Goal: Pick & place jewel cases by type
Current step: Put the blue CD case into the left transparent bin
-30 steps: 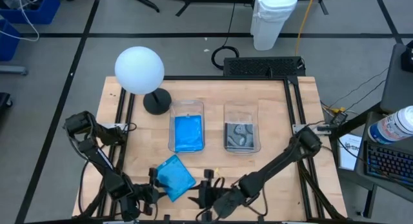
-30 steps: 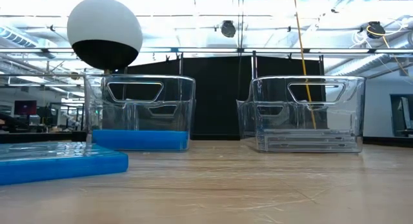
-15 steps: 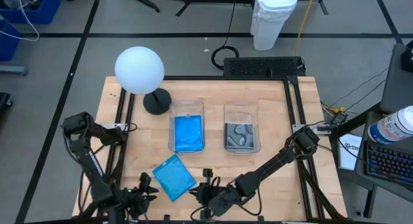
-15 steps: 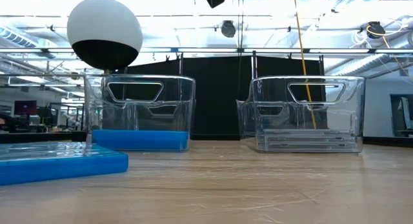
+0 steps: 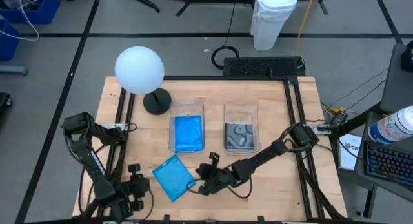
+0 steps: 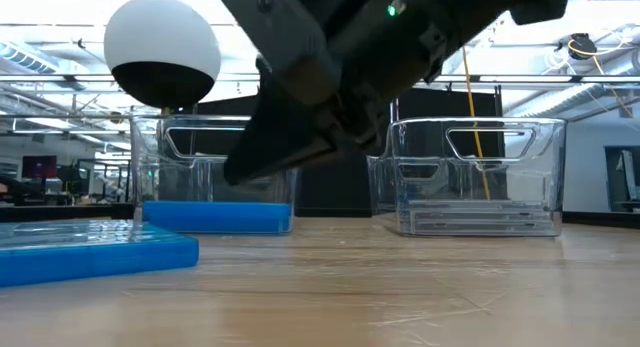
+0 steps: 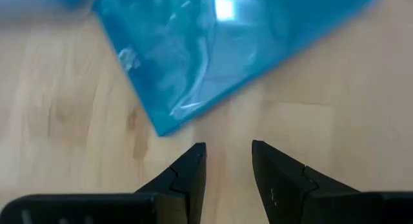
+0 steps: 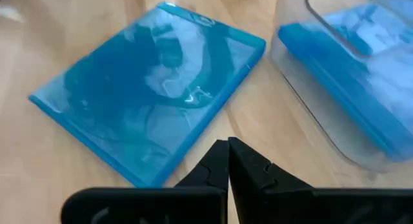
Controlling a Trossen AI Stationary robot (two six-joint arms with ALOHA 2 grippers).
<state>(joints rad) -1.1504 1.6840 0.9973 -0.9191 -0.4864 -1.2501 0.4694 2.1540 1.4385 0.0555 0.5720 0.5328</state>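
Note:
One blue jewel case [image 5: 173, 177] lies flat on the table near its front edge, also seen in the low view [image 6: 90, 252]. My left gripper [image 5: 137, 185] stands to its left, open [image 7: 229, 161], with the blue case's corner [image 7: 219, 50] just ahead of the fingertips and nothing between them. My right gripper [image 5: 204, 183] is at the case's right corner, shut [image 8: 228, 161]. In the low view it [image 6: 240, 172] hangs above the tabletop. Beyond stand a bin of blue cases [image 5: 187, 127] and a bin of grey-patterned cases [image 5: 242, 130].
A white globe lamp on a black base [image 5: 139, 72] stands at the table's far left. The two clear bins [image 6: 215, 177] [image 6: 470, 177] sit side by side at mid table. Bare wood lies between the bins and the loose case, and to the right.
My right gripper has come down and moved toward the loose blue case, entering the low view from above. My left gripper has drawn back from the case's left edge toward the table's left and has turned. The case lies where it was.

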